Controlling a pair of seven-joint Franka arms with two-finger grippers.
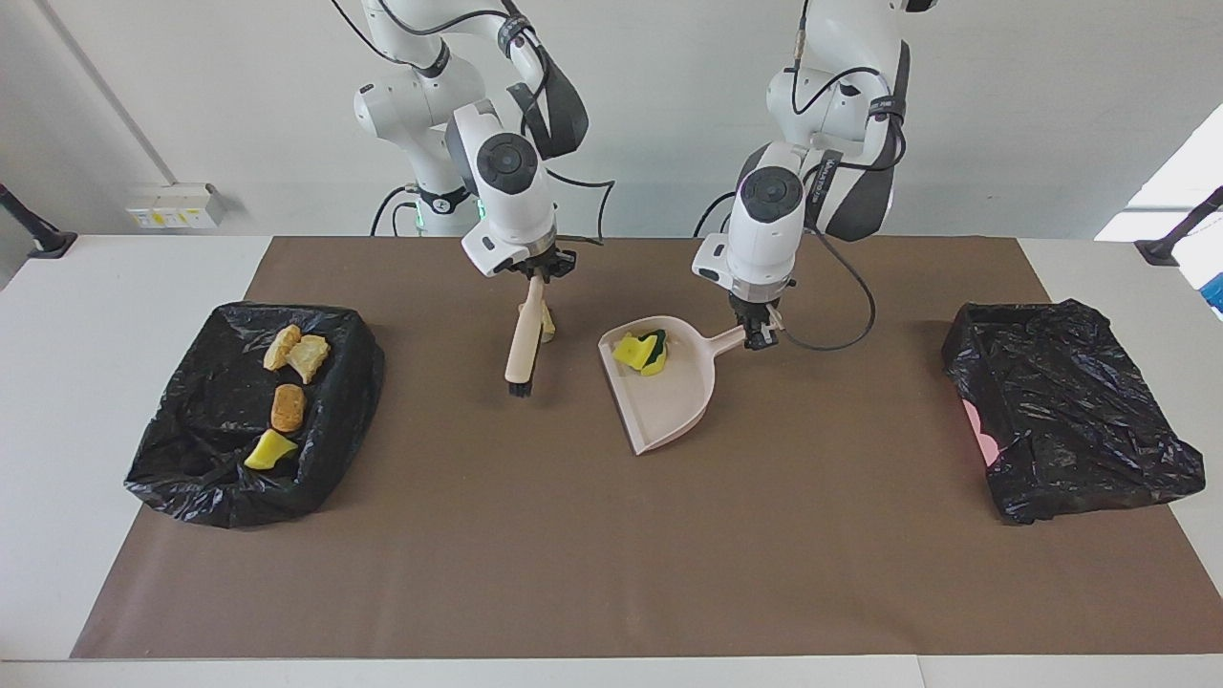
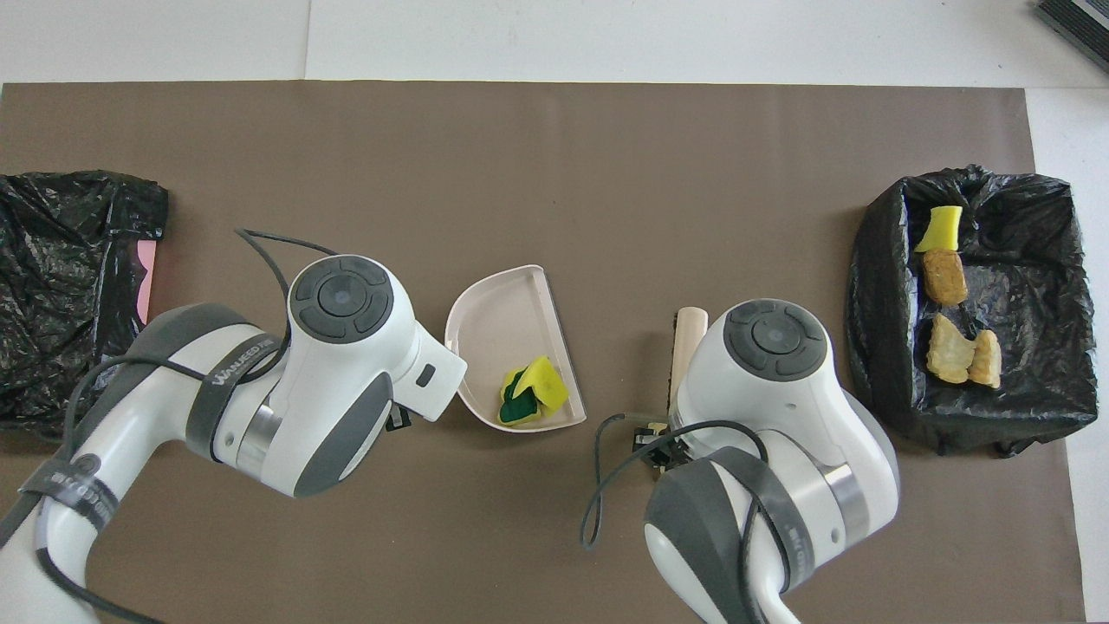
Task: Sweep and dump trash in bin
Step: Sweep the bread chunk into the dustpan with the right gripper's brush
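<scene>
A: What has the left gripper got?

B: Its fingers are clamped on the handle of a smooth beige plastic dustpan, whose flat scoop spreads out below that gripper on the matte brown mat. Near the pan's open lip, away from the handle, sits a spongy yellow wedge with a dark green layer.

A: And the right gripper?

B: Closed on the top of a pale hand brush, a rounded stick that hangs slanted beneath it, dark bristles low over the mat. A small yellowish scrap lies right by the handle, under that gripper.

A: The rest of the trash?

B: Out past the right gripper, in a crinkled black-bagged bin: three tan crusty lumps and a yellow wedge. A second glossy black-bagged bin sits out past the left gripper.
</scene>
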